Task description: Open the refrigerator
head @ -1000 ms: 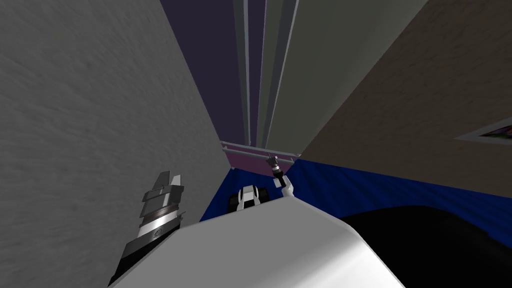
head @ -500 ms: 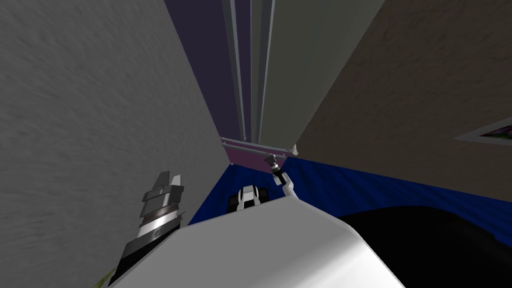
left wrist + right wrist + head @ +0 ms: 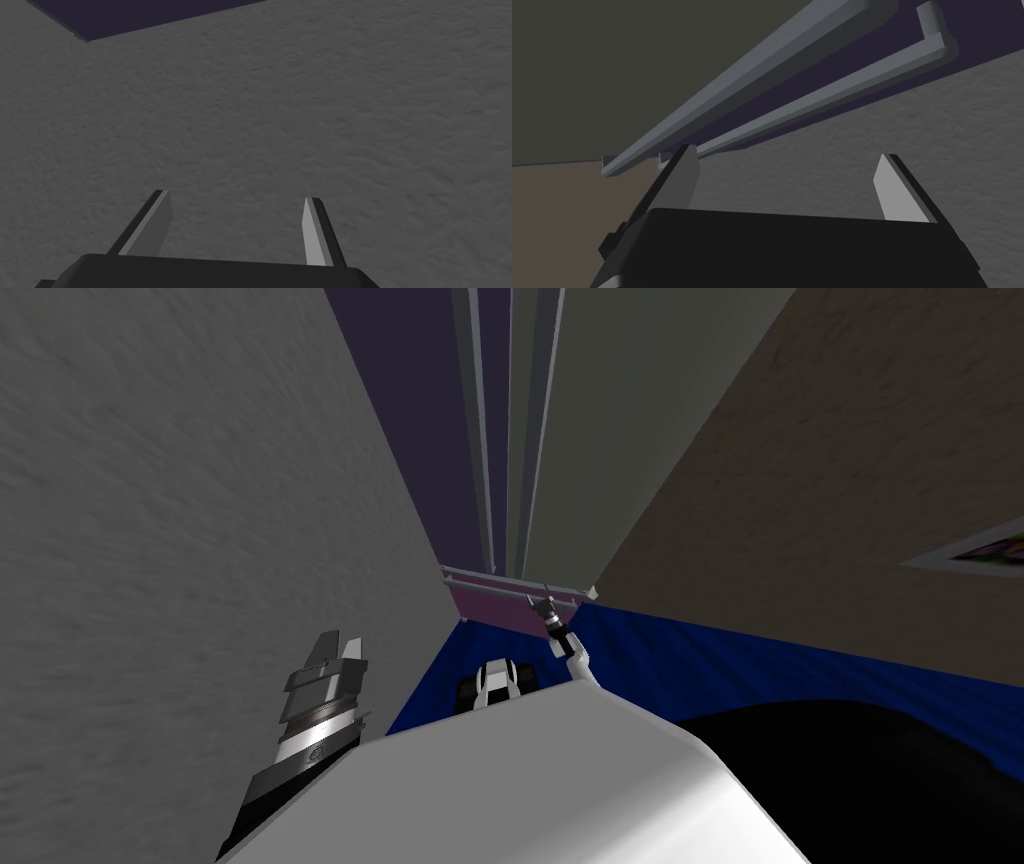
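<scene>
The refrigerator stands straight ahead, with a dark purple door (image 3: 420, 408) and a grey door (image 3: 600, 438). Two long grey bar handles (image 3: 482, 438) run down between the doors. Below them is a pinkish drawer (image 3: 500, 608) with a horizontal bar. My right gripper (image 3: 545, 604) is raised at the foot of the grey door, by the drawer's bar. In the right wrist view that right gripper (image 3: 786, 152) is open, nothing between its fingers, and the bar handles (image 3: 752, 95) run away from beside one finger. My left gripper (image 3: 335, 646) is open, and faces the grey wall (image 3: 300, 125).
A grey textured wall (image 3: 150, 538) closes in on the left and a brownish wall (image 3: 850, 488) on the right, leaving a narrow gap of blue floor (image 3: 700, 663). A framed picture (image 3: 975, 550) hangs at the far right. A black area (image 3: 900, 768) lies low right.
My right gripper's fingers have spread from shut to open beside the handles. The head view has swung slightly. The left arm has not moved.
</scene>
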